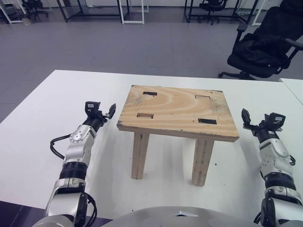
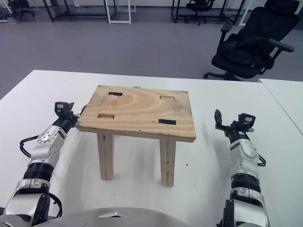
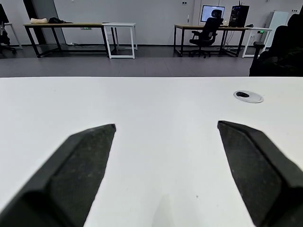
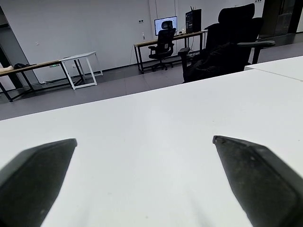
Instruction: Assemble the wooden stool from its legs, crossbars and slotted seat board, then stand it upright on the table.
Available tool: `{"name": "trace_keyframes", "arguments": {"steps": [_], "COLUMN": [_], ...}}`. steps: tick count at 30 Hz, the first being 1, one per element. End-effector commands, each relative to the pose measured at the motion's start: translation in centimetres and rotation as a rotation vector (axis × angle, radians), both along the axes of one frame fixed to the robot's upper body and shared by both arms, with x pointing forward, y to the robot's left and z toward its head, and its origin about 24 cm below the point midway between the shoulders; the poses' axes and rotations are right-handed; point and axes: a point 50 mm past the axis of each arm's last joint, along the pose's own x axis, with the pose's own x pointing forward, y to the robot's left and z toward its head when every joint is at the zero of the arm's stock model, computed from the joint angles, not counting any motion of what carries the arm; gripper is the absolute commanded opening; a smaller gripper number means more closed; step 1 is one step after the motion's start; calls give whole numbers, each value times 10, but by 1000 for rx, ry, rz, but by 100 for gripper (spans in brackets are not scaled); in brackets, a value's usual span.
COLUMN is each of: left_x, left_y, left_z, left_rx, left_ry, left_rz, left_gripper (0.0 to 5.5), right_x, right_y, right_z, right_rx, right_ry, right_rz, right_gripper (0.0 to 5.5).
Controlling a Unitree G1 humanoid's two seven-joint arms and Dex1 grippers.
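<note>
The wooden stool [image 1: 179, 113] stands upright in the middle of the white table [image 1: 52, 94], its slotted seat board on top and two legs [image 1: 139, 155] showing in front. My left gripper [image 1: 100, 109] rests open just left of the seat's near left corner, holding nothing. Its dark fingers [image 3: 80, 161] spread wide over bare table. On the stool's right side my right gripper [image 1: 261, 119] is open too, a short gap from the seat edge, with its fingers [image 4: 255, 175] apart above the table.
A black office chair [image 1: 265, 42] stands on the floor beyond the table's far right corner. A round cable grommet [image 3: 248, 96] sits in the tabletop far from my left gripper. Desks and chairs fill the room behind.
</note>
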Motion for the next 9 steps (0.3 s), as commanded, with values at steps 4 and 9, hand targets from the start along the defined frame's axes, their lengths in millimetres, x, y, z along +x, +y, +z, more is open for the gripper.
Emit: {"name": "trace_keyframes", "arguments": {"steps": [4, 9], "left_x": [-4, 0], "left_y": [-16, -24], "left_z": [8, 29], "left_rx": [52, 81], "left_ry": [-28, -82], "left_rz": [7, 6], "left_gripper": [398, 398], "right_x": [16, 17], "right_y": [-6, -9], "right_z": [21, 26], "right_rx": [-6, 8], "right_ry": [-36, -49], "right_rz": [69, 100], "right_gripper": [540, 540]}}
